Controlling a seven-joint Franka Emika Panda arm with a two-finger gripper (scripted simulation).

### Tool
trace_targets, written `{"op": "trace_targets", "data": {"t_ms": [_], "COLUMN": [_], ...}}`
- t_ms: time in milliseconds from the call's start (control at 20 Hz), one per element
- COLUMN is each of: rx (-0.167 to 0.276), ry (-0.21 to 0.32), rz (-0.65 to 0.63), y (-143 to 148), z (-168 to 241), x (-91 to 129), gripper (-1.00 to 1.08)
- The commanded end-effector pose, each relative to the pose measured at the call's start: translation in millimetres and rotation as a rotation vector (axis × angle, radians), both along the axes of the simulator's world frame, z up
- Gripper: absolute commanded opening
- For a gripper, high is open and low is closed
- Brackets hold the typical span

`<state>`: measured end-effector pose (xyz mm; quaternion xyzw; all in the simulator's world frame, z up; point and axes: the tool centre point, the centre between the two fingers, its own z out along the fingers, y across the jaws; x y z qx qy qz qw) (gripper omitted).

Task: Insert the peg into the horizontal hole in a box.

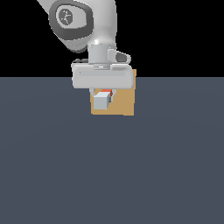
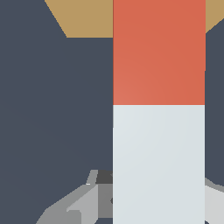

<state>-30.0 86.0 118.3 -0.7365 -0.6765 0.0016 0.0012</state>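
My gripper (image 1: 103, 93) is shut on the peg (image 1: 101, 100) and holds it level above the floor. The peg's pale grey-white end faces the exterior camera, and a sliver of its red-orange half shows behind, toward the tan box (image 1: 124, 104). In the wrist view the peg (image 2: 158, 109) fills the middle, its pale half lying between my fingers (image 2: 83, 203) and its red-orange half reaching the box (image 2: 87, 17). The hole is hidden behind the peg and my hand, so I cannot tell whether the tip is inside it.
The dark grey-blue floor (image 1: 109, 175) spreads all around the box. The arm's white hand body (image 1: 103, 76) covers the box's upper left part in the exterior view.
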Motion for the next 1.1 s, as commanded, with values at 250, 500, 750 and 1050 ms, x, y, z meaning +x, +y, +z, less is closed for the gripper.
{"op": "trace_targets", "data": {"t_ms": [250,500,750,1050], "rx": [0.001,0.001,0.002,0.002], "ry": [-0.004,-0.005,-0.007,-0.007], "rz": [0.001,0.001,0.000,0.001], "y": [30.5,73.5,108.0,122.1], "z": [1.9,2.5,3.3,3.6], "x": [2.7,5.8,9.4,11.8], "gripper": [-1.00,-1.00,-1.00,-1.00]}}
